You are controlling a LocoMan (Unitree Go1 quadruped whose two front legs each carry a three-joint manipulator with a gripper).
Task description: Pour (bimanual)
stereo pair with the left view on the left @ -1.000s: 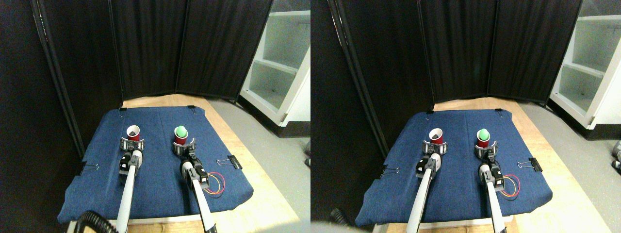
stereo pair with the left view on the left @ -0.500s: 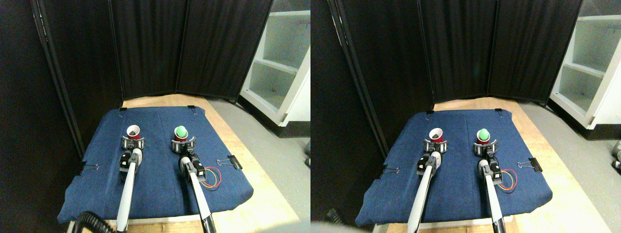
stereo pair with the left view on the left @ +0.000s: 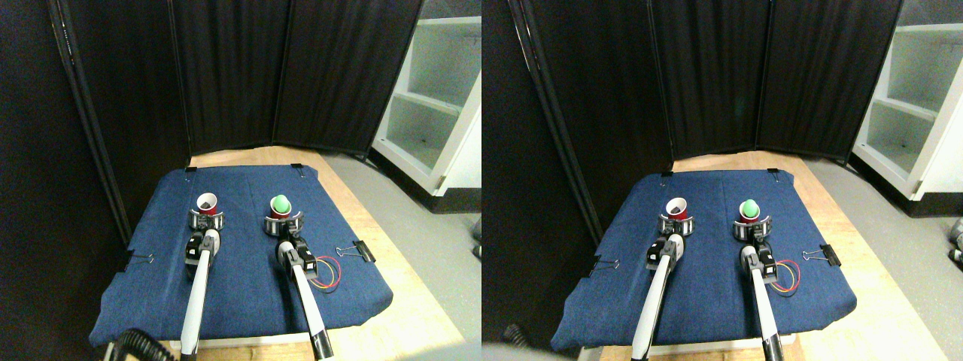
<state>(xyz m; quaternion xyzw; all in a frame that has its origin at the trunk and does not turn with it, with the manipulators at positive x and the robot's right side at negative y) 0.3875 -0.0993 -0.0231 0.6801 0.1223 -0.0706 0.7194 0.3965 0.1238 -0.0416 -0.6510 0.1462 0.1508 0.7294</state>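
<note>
Cups stand upright, side by side with open cloth between them: a red plastic cup with dark contents [stereo pair with the left view on the left: 206,202] on the left and a red plastic cup holding a green ball [stereo pair with the left view on the left: 281,207] on the right, both mid-way across the blue denim-like cloth [stereo pair with the left view on the left: 241,293] on the wooden tabletop [stereo pair with the left view on the left: 421,316]. Each sits straight ahead of its own arm, ringed at the base by the left gripper [stereo pair with the left view on the left: 206,219] and right gripper [stereo pair with the left view on the left: 283,223]; whether the jaws actually clamp, I cannot tell. Cloth edges lie well apart, leaving room to lift and tilt inward. A black binder clip [stereo pair with the left view on the left: 361,250] and coloured wire loop [stereo pair with the left view on the left: 329,271] lie to the right.
</note>
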